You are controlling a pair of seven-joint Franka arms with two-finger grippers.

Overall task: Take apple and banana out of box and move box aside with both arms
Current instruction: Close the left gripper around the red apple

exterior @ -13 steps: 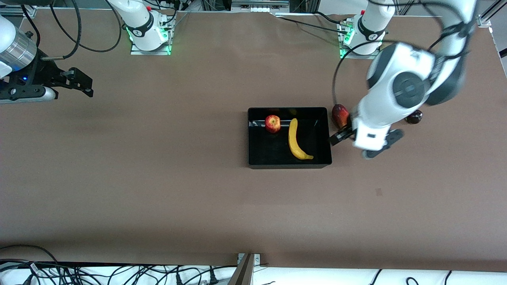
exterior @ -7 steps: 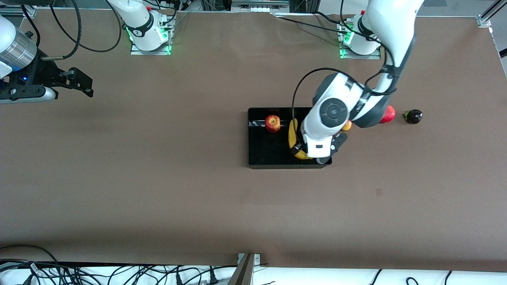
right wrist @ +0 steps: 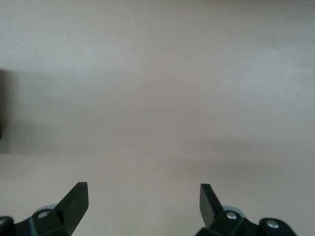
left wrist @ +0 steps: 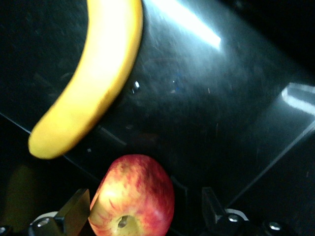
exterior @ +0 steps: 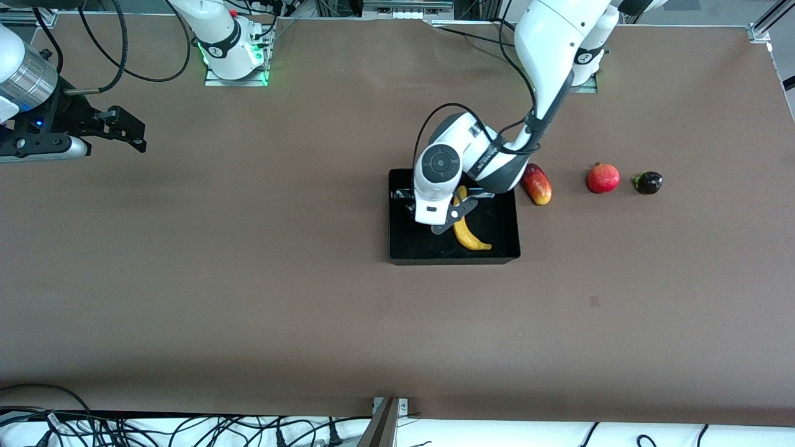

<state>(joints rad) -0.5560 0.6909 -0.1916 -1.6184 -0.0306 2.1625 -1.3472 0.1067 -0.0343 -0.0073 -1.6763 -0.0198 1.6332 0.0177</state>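
The black box [exterior: 510,243] sits at mid-table. The yellow banana [exterior: 467,234] lies in it and also shows in the left wrist view [left wrist: 98,78]. The red-yellow apple [left wrist: 135,196] lies on the box floor [left wrist: 206,108] beside the banana's tip; in the front view the left hand hides it. My left gripper [exterior: 428,208] hangs low in the box, open, its fingers [left wrist: 74,211] on either side of the apple, one close against it. My right gripper [exterior: 136,131] waits open and empty over bare table at the right arm's end [right wrist: 142,201].
A red-yellow mango [exterior: 536,184] lies just outside the box toward the left arm's end. A red pomegranate [exterior: 603,177] and a small dark fruit [exterior: 648,182] lie in line with it, farther that way. Cables run along the table's front edge.
My left arm swung from beside the box, over the banana, to the apple's corner and now covers the apple. The mango and pomegranate came into view. The right arm stayed still.
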